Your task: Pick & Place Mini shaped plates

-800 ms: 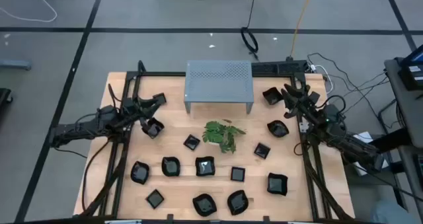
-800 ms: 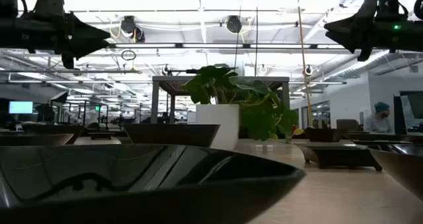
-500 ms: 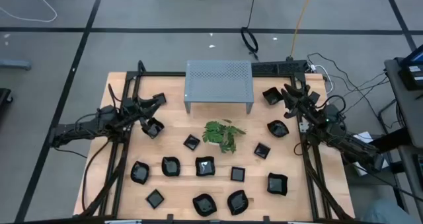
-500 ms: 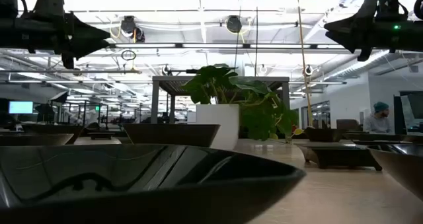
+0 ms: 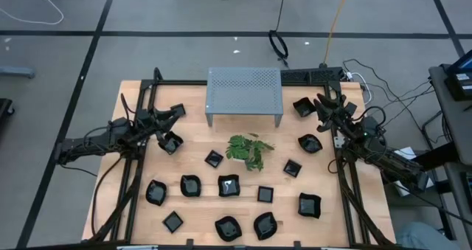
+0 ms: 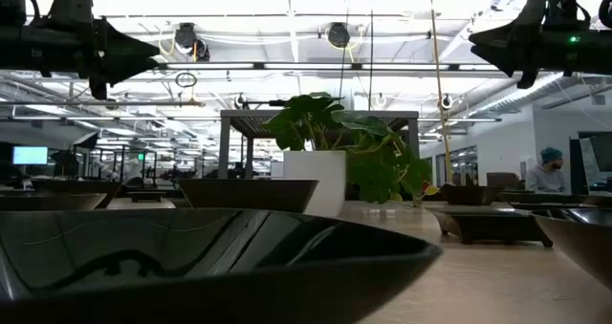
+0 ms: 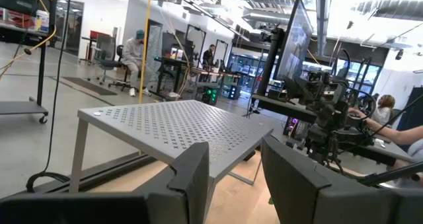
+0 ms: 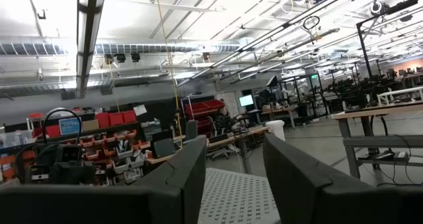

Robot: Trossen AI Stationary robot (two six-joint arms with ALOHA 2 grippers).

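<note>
High view shows the small glossy black dishes (image 5: 228,185) scattered across the wooden table's (image 5: 195,136) front half, around the green leafy sprig (image 5: 247,150). Best descend vertically over one rim. Left gripper (image 5: 175,113) and right gripper (image 5: 321,101) hover raised beside the grey perforated metal stand (image 5: 245,91), fingers apart, empty.

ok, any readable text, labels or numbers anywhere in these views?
None legible.
Screens and red bins in the room behind, right wrist view: markings too small to read.
Monitor in the low view: blurred.
Mini shaped plates and grey stand: no markings.
</note>
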